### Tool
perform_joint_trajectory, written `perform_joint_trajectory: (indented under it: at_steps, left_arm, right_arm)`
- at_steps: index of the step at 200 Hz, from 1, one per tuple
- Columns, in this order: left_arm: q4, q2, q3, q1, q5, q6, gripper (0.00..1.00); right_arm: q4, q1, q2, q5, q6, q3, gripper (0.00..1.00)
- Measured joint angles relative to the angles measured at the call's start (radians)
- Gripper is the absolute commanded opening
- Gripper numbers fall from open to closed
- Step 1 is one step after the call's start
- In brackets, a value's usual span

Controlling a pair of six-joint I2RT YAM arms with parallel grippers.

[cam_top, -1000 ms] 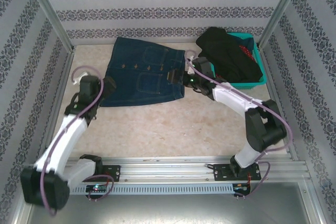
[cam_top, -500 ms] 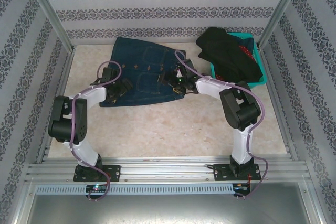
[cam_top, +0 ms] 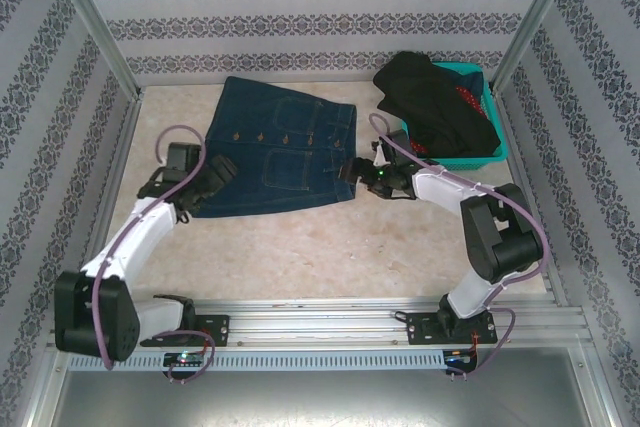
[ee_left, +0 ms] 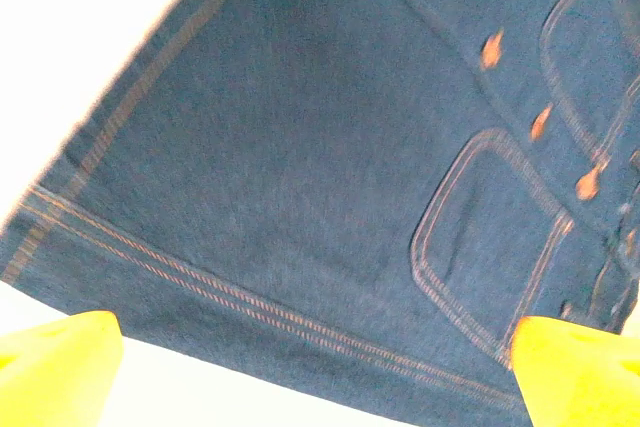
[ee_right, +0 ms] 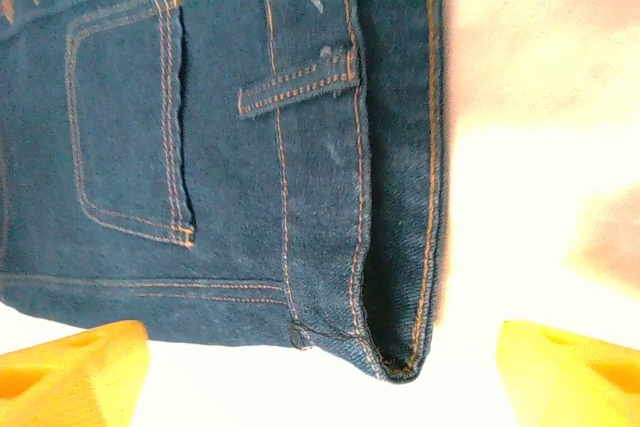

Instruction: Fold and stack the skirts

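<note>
No readable text, no labels, brands, numbers or signs, none on denim skirt (cam_top: 278, 147), teal basket (cam_top: 478, 159), patterned walls (cam_top: 300, 7)

The right gripper (ee_right: 320, 379) has its two yellow fingertips (ee_right: 70, 372) spread wide, with the denim skirt (ee_right: 200, 147) lying flat just ahead of them. The skirt's waistband corner (ee_right: 395, 347) sits between the fingers, nearer the right one, touching neither; a patch pocket (ee_right: 125, 117) and belt loop (ee_right: 298, 84) lie farther ahead, pale table (ee_right: 540, 147) beyond the right finger

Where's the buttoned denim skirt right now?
Top view: denim skirt lies flat at far centre, between the left hand and right hand, left of the teal basket.
</note>
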Motion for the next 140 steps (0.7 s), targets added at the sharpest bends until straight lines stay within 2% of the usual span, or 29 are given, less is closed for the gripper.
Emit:
perform_joint_trajectory:
  at_steps: [15, 33, 64, 92, 106, 114, 129, 140]
  left_arm:
    - [-0.038, -0.006, 0.028, 0.055, -0.030, 0.025, 1.00]
    - [-0.091, 0.013, 0.025, 0.130, -0.047, 0.045, 1.00]
    - [-0.154, 0.043, -0.004, 0.215, -0.046, 0.082, 1.00]
    - [-0.163, 0.051, -0.024, 0.252, -0.013, 0.125, 1.00]
    - [-0.166, 0.066, -0.026, 0.262, 0.006, 0.146, 1.00]
    - [-0.165, 0.077, -0.026, 0.264, 0.016, 0.157, 1.00]
    - [-0.165, 0.099, -0.026, 0.264, 0.038, 0.173, 1.00]
    - [-0.165, 0.115, -0.026, 0.264, 0.055, 0.182, 1.00]
  right_arm:
    - [-0.003, 0.001, 0.005, -0.010, -0.058, 0.001, 0.48]
    - [-0.008, 0.008, 0.024, -0.009, -0.099, 0.013, 0.37]
    - [-0.008, 0.008, 0.084, -0.005, -0.163, 0.040, 0.32]
    - [-0.015, 0.008, 0.139, -0.017, -0.193, 0.068, 0.32]
    - [-0.016, 0.014, 0.155, -0.028, -0.197, 0.072, 0.29]
    - [-0.017, 0.017, 0.161, -0.034, -0.200, 0.074, 0.25]
    - [-0.016, 0.021, 0.169, -0.045, -0.209, 0.080, 0.09]
    - [-0.016, 0.021, 0.170, -0.047, -0.208, 0.082, 0.03]
